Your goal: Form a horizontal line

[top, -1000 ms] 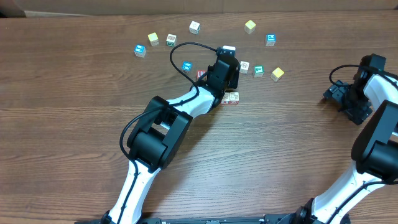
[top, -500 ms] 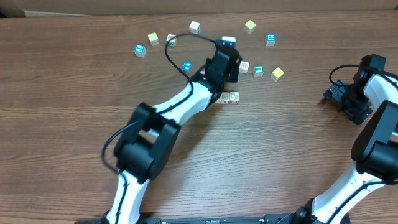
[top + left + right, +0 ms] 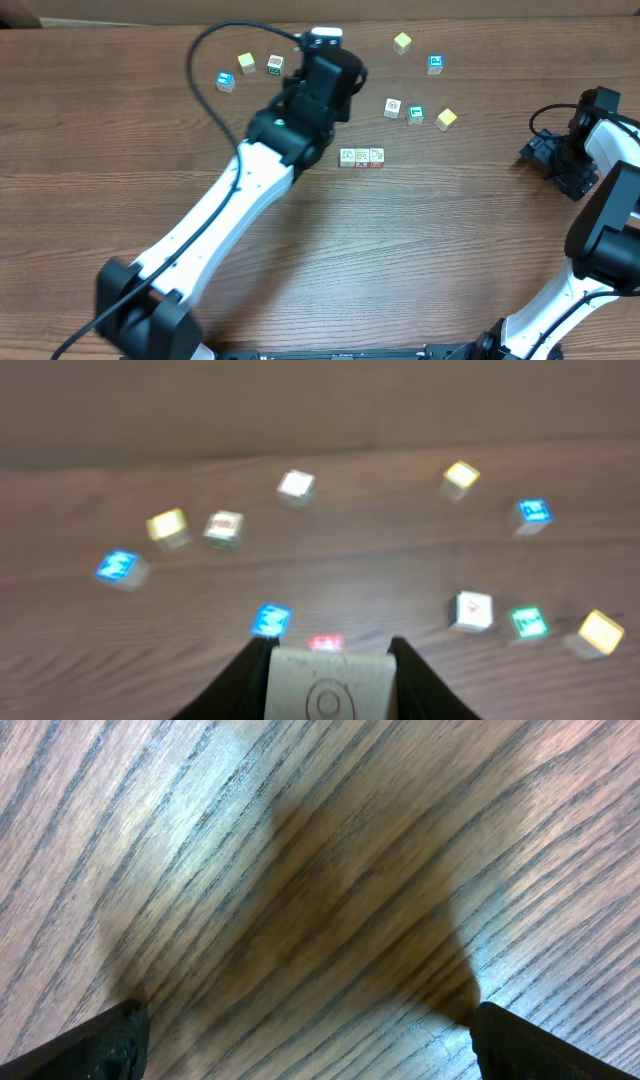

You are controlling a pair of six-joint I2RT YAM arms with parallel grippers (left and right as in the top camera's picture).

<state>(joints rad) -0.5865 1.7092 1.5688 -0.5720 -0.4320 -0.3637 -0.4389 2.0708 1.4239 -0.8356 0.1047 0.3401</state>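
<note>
**Three cubes lined up, one more in my left pincer**

The row (image 3: pixel 361 157) lies near the middle of the bench (image 3: pixel 460 250), a little toward the far edge. It is three whitish cubes, touching, running side to side, parallel to that edge.

My left pincer (image 3: pixel 330 672) hangs beyond the row, toward the far edge and slightly left of it. It is closed narrow on a held cube (image 3: pixel 328 698), whitish with a faint round mark on top, which fills the gap between the dark fingers (image 3: pixel 252 675). It hangs high above the bench.

Through the left wrist camera, a small blue cube (image 3: pixel 270 619) and a red-topped cube (image 3: pixel 325 644) sit just ahead of the fingers. The arm hides both from overhead.

More loose cubes lie along the far edge. A light blue cube (image 3: pixel 225 80), a yellow cube (image 3: pixel 246 62) and a green-printed cube (image 3: pixel 275 64) sit toward the far left corner. A teal cube (image 3: pixel 415 114) sits between the row and the far right corner.

My right pincer (image 3: pixel 310 1038) is near the right edge, well apart from the row. Its jaws are spread wide over bare wood, holding nothing.
</note>
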